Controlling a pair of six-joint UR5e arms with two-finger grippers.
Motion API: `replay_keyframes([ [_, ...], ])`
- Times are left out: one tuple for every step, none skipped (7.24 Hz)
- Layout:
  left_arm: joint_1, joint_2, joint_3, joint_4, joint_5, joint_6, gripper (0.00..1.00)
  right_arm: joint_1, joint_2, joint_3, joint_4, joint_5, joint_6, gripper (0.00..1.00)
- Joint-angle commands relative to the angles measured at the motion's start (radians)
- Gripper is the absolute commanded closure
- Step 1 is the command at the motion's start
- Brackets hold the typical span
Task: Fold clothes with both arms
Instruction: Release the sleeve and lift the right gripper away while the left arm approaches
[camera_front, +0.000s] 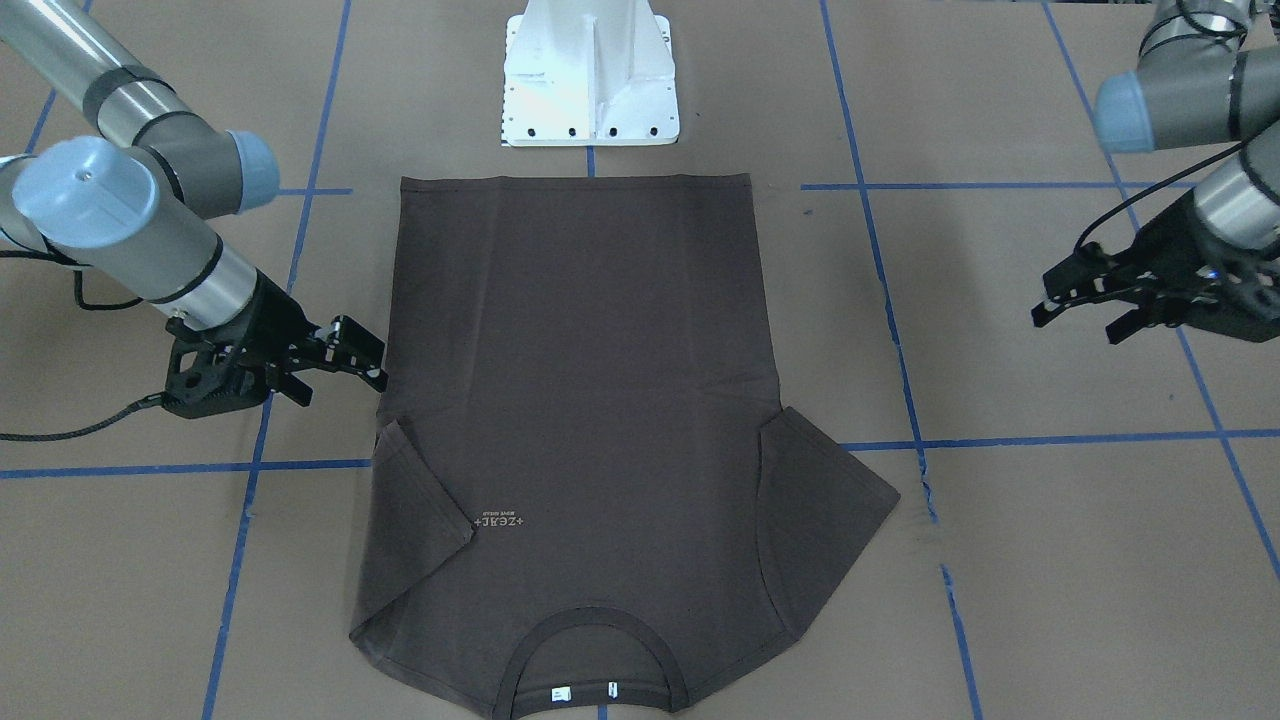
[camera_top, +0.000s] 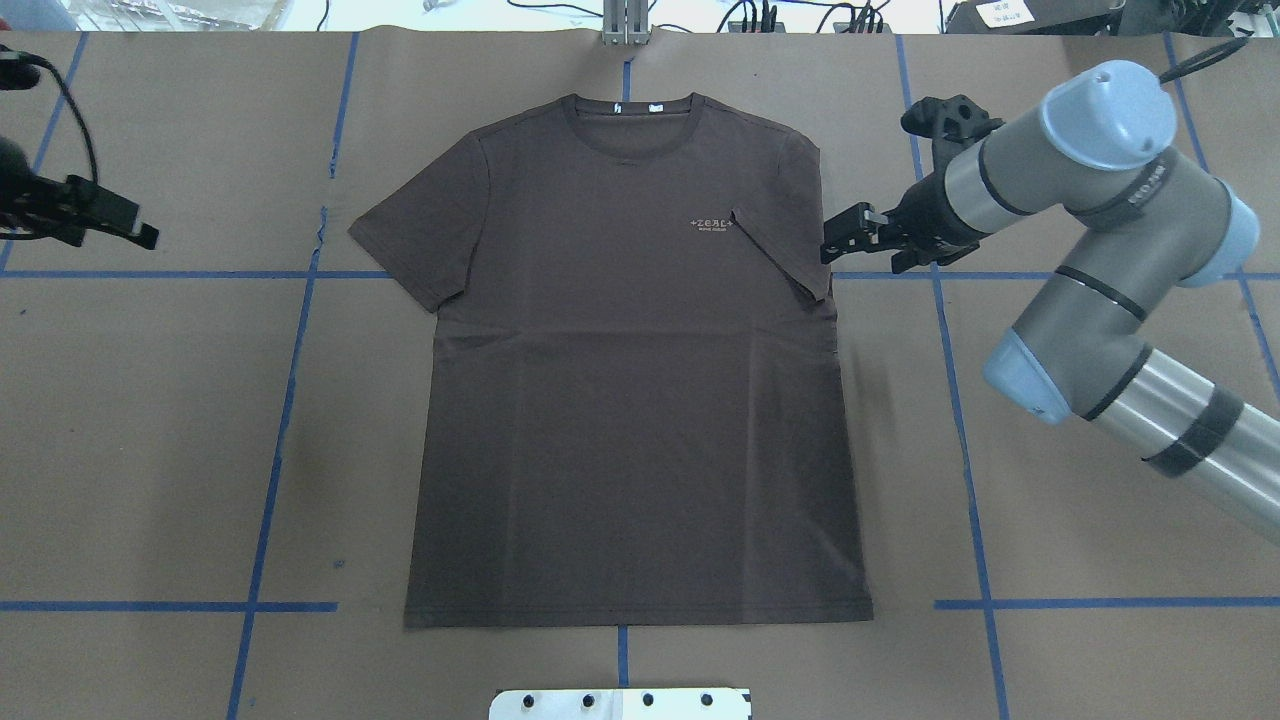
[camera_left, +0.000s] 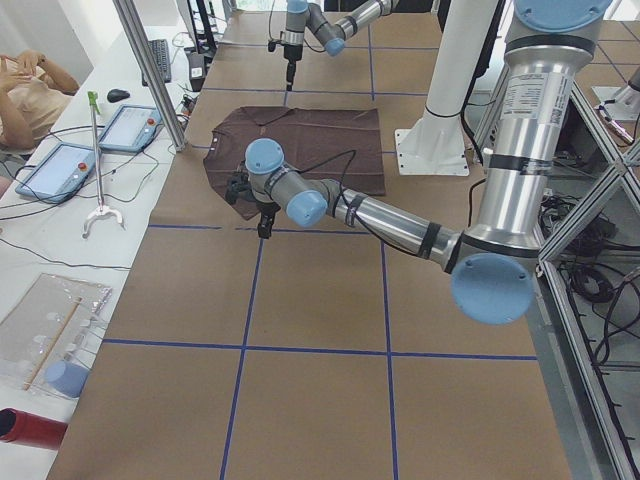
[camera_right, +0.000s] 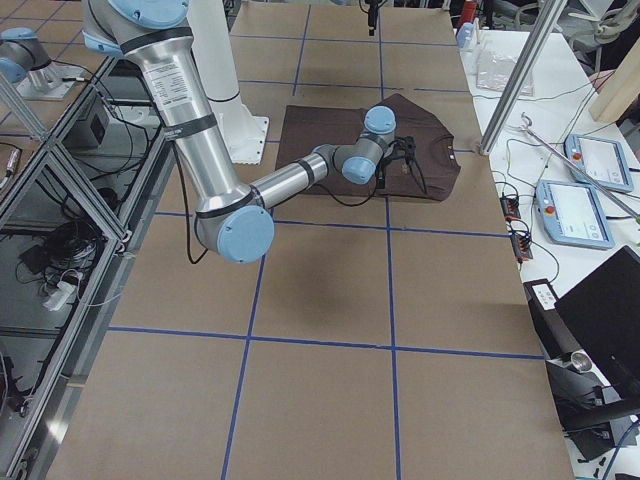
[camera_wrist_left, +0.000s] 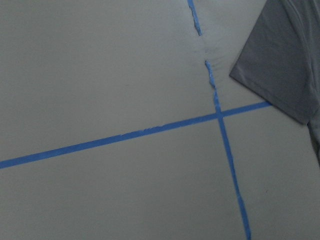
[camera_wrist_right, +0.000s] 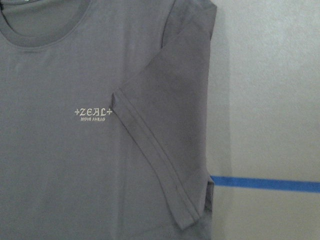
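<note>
The dark brown T-shirt (camera_top: 630, 400) lies flat on the brown paper table, collar (camera_top: 630, 125) at the far edge, hem toward the robot base. The sleeve on my right side (camera_top: 785, 255) is folded inward over the chest beside the pale lettering (camera_wrist_right: 92, 112). The other sleeve (camera_top: 415, 235) lies spread out. My right gripper (camera_top: 860, 255) hovers just beside the folded sleeve's edge, open and empty; it also shows in the front-facing view (camera_front: 345, 385). My left gripper (camera_front: 1076, 325) is open and empty, well off the shirt to the left side (camera_top: 120, 228).
The white pedestal base (camera_front: 590, 90) stands just behind the shirt's hem. Blue tape lines (camera_top: 290, 350) grid the paper. Beyond the far edge, a metal post (camera_left: 150, 70), tablets (camera_left: 55, 170) and a seated person (camera_left: 30, 90).
</note>
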Motion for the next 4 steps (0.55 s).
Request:
replay_keyframes([
  [0.117,-0.228,0.231,-0.014,0.124,-0.139,0.00,0.092,-0.164,0.138,0.005,0.133,0.000,0.00],
  [0.135,-0.294,0.334,-0.067,0.145,-0.197,0.00,0.118,-0.173,0.149,0.005,0.166,-0.002,0.00],
  [0.160,-0.334,0.423,-0.124,0.186,-0.263,0.02,0.119,-0.186,0.149,0.005,0.164,0.005,0.00],
  [0.170,-0.376,0.488,-0.142,0.225,-0.294,0.04,0.125,-0.189,0.155,0.008,0.166,0.000,0.00],
])
